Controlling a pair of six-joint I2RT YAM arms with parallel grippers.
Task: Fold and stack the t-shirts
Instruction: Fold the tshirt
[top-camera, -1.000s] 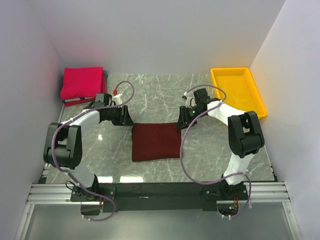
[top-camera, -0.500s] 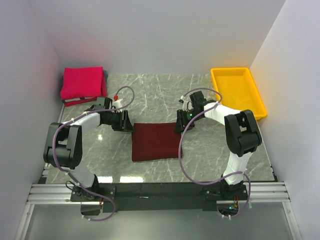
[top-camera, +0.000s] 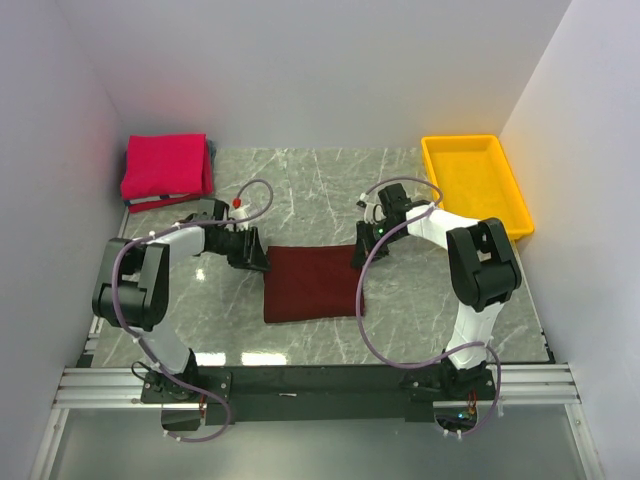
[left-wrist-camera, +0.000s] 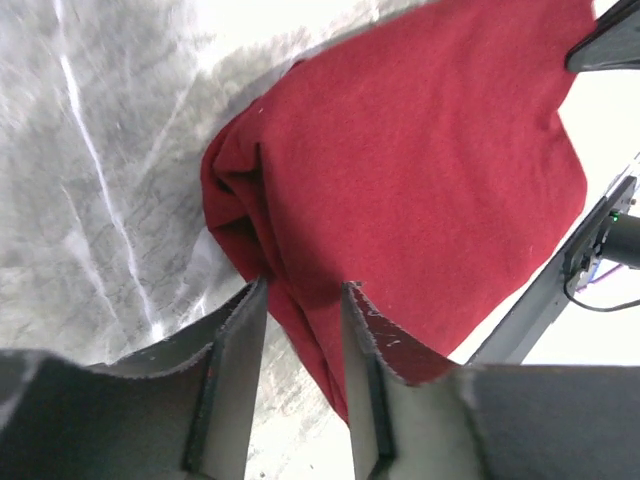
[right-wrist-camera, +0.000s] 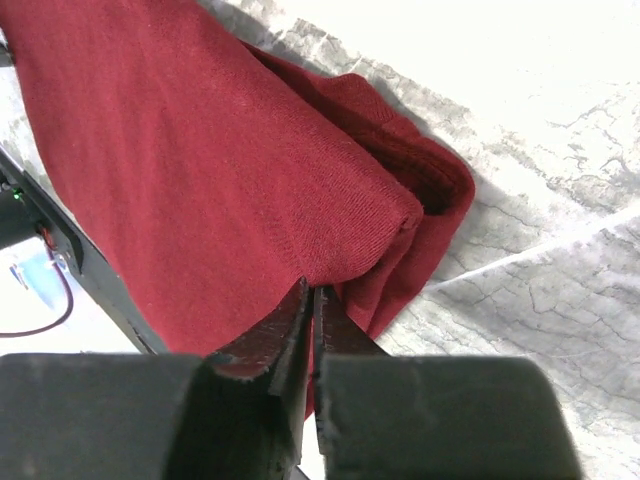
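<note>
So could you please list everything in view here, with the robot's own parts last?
maroon t-shirt: one, dark maroon, folded flat mid-table
pinkish-red t-shirt: one, bright pinkish-red, folded, far left corner
yellow tray: one, yellow, far right corner
marble table: one, grey veined, under everything
left arm: one, black and white, reaching the maroon t-shirt's far left corner
right arm: one, black and white, reaching its far right corner
left fingers: two, dark, apart around the cloth edge
right fingers: two, dark, pinched on the cloth
</note>
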